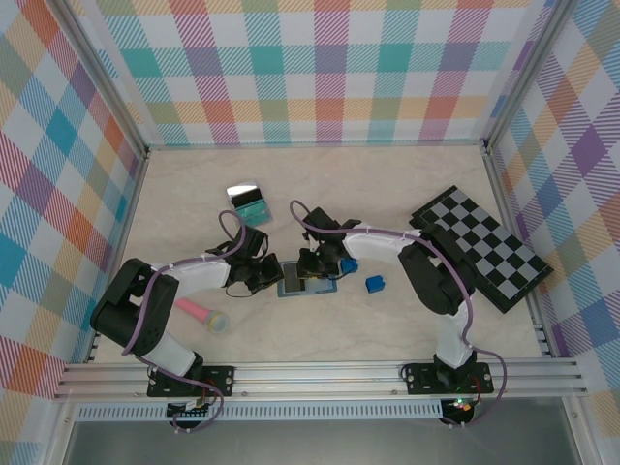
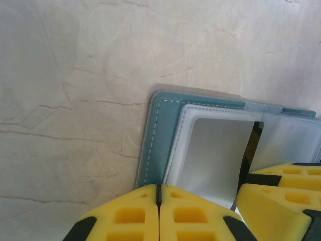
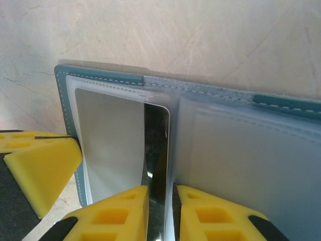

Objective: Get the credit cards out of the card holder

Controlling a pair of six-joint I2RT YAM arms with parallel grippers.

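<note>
Stitched, matt leather-look card holder (image 2: 159, 135) with glossy clear plastic sleeves (image 3: 241, 150) (a mirror-shiny card (image 3: 156, 145) inside) on smooth, marble-patterned counter (image 2: 75, 100).

Pastel plaid back wall (image 1: 320, 68), matching plaid side walls at left (image 1: 58, 194) and right (image 1: 572, 165), pale cream marbled surface (image 1: 387, 184) with faint brown veins, metal corner posts (image 1: 107, 87), aluminium rail (image 1: 320, 378) along the near edge, soft even light.

The card holder (image 2: 163, 130) is slate-blue, the checkerboard (image 1: 484, 247) black-and-grey, the walls (image 1: 320, 68) pastel plaid.
</note>
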